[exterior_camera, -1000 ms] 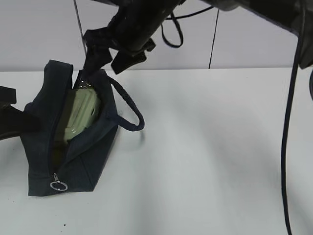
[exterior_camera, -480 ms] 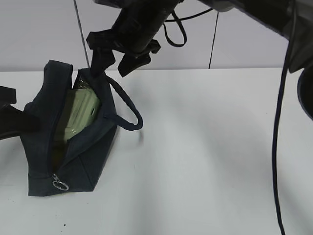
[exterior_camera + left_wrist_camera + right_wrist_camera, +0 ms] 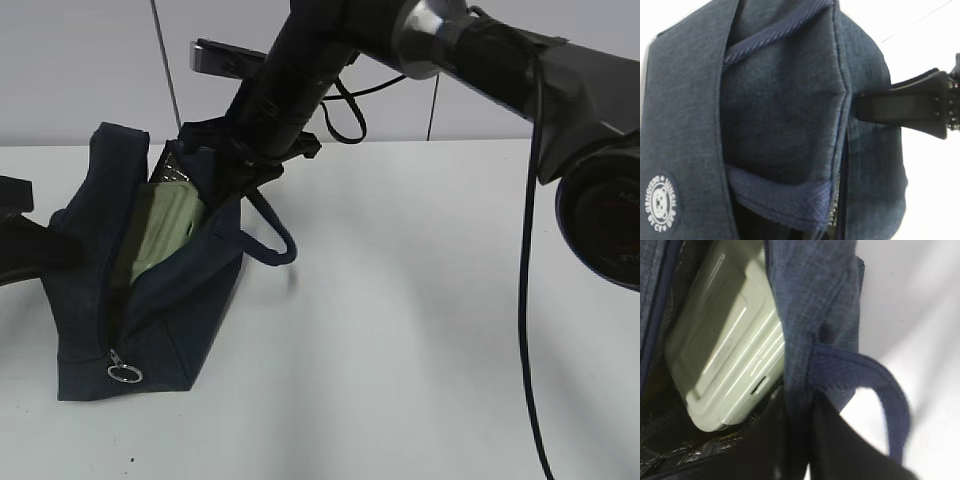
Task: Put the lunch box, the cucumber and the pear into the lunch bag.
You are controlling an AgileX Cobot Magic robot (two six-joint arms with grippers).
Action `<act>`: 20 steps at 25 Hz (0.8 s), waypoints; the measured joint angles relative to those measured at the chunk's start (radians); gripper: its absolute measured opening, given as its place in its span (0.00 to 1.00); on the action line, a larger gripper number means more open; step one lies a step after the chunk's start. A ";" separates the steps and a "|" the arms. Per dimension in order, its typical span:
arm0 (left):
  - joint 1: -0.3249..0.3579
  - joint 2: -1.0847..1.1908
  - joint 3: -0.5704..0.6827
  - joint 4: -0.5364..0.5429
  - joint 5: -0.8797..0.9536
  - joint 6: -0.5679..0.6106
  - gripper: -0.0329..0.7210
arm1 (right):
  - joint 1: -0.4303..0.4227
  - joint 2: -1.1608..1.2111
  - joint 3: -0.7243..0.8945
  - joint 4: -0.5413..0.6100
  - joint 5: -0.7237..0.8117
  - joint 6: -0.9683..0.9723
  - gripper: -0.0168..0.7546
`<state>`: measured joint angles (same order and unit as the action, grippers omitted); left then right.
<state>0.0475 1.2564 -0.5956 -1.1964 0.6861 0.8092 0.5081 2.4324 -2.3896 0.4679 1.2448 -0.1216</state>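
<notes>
since a second ago the right gripper (image 3: 235, 165) drops onto the lunch bag (image 3: 150, 300) wall and clenches its rim. left gripper (image 3: 860, 107) pinches the opposite side. lunch box (image 3: 725, 345) lies inside; pull the mouth wide, gently.

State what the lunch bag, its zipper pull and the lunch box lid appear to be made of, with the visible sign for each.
Lunch bag: woven navy fabric, matte, denim-like weave.
Zipper pull: probably metal; a shiny silver ring.
Lunch box lid: likely plastic; smooth pale green ribs with glossy highlights.
</notes>
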 joint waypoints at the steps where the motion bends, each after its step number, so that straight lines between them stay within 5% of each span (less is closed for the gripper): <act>1: 0.000 0.000 0.000 0.000 0.000 0.000 0.02 | 0.000 0.000 0.000 0.000 0.000 0.000 0.06; 9: -0.037 0.000 0.000 -0.179 0.003 0.123 0.02 | 0.000 -0.040 0.000 -0.117 0.004 -0.002 0.03; 20: -0.320 0.046 -0.087 -0.321 -0.189 0.145 0.02 | -0.101 -0.289 0.148 -0.272 0.031 0.000 0.03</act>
<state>-0.2729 1.3026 -0.6822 -1.5176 0.4966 0.9541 0.4068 2.1436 -2.2419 0.1954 1.2755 -0.1215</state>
